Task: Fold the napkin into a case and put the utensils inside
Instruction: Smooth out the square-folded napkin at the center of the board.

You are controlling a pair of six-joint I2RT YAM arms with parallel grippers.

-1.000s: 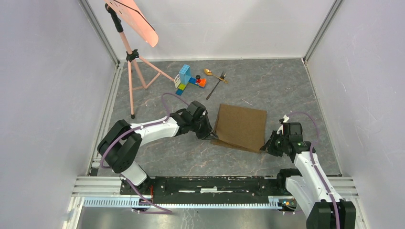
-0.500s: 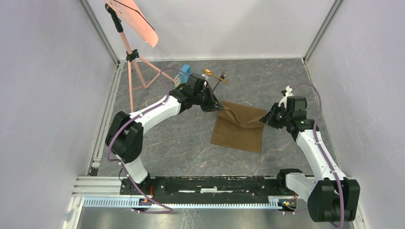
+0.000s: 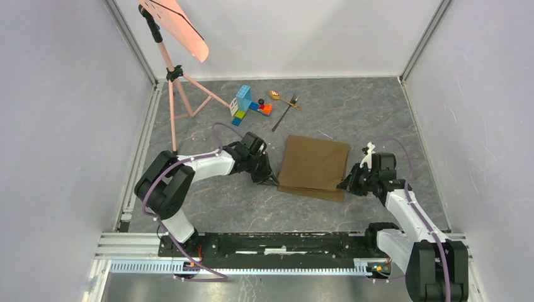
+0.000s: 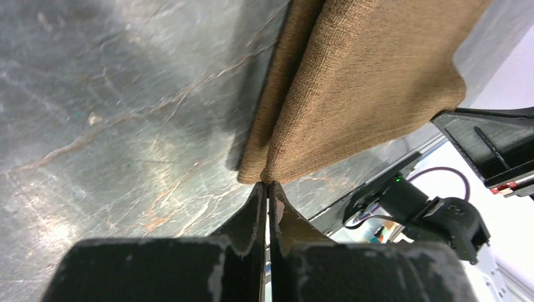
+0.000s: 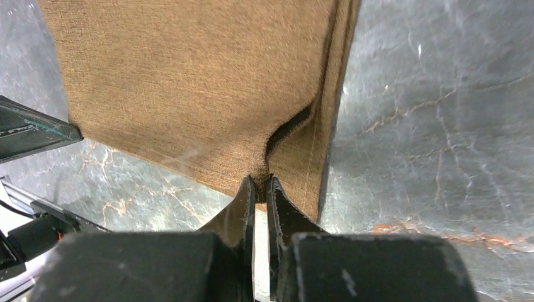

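- Toy blocks (image 3: 244, 104) stood left of upper centre.
- The left gripper (image 3: 272, 180) sat just left of centre, jaws pressed together on the lower-left corner of the napkin (image 3: 315, 165).
- The gold spoon (image 3: 277, 96) and dark fork (image 3: 286, 112) lay at upper centre, apart from the cloth.
- The napkin lay doubled over at centre.
- The right gripper (image 3: 345, 186), right of centre, pinched the napkin's lower-right corner.

Matt woven cloth napkin (image 3: 314, 167); glossy veined stone table (image 3: 378, 113).
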